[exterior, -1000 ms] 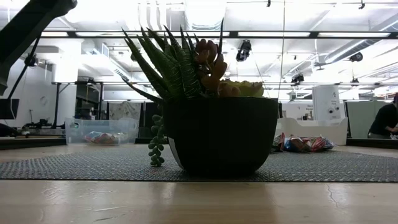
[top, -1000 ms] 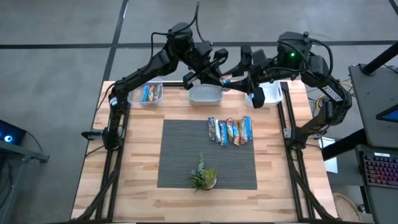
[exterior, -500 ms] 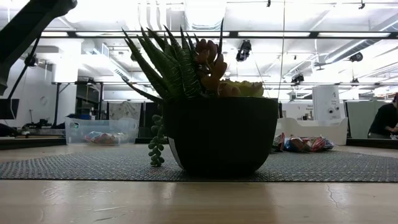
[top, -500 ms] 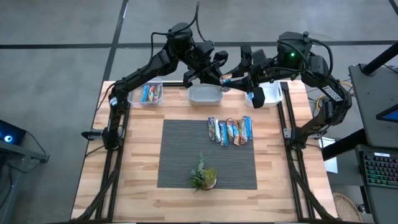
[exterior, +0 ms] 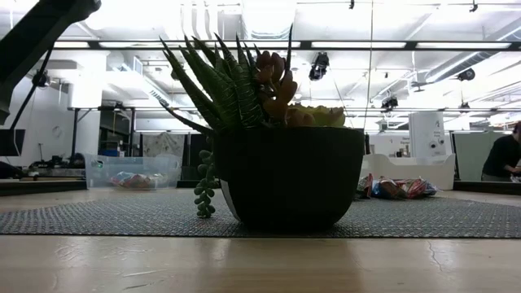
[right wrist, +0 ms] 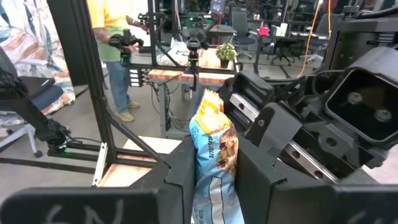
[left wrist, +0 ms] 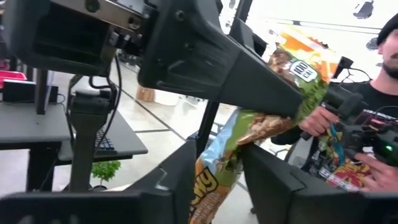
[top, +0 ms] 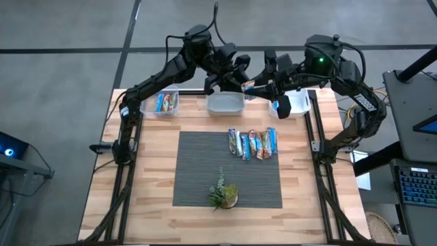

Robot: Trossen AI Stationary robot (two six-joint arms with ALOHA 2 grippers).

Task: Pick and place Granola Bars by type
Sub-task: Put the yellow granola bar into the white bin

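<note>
- Here, the left gripper (top: 240, 80) and the right gripper (top: 261, 83) meet tip to tip above the far edge of the table (top: 150, 171), the right closing and the left opening on one granola bar (top: 250, 85) held in the air between them.
- The left wrist view shows the left fingers (left wrist: 177, 168) opening around the bar's lower end while the right arm's fingers clamp its upper end; the right wrist view shows the same wrapper (right wrist: 211, 162) squeezed between the right arm's own fingers.
- Just below them sits a clear middle bin (top: 225, 104).
- A white bin (top: 298, 104) stands to its right, and a left bin (top: 164, 102) holds three bars.
- Several more bars (top: 252, 144) lie side by side on the grey mat (top: 198, 171).
- A small plant (top: 224, 193) stands near the mat's front edge.
</note>
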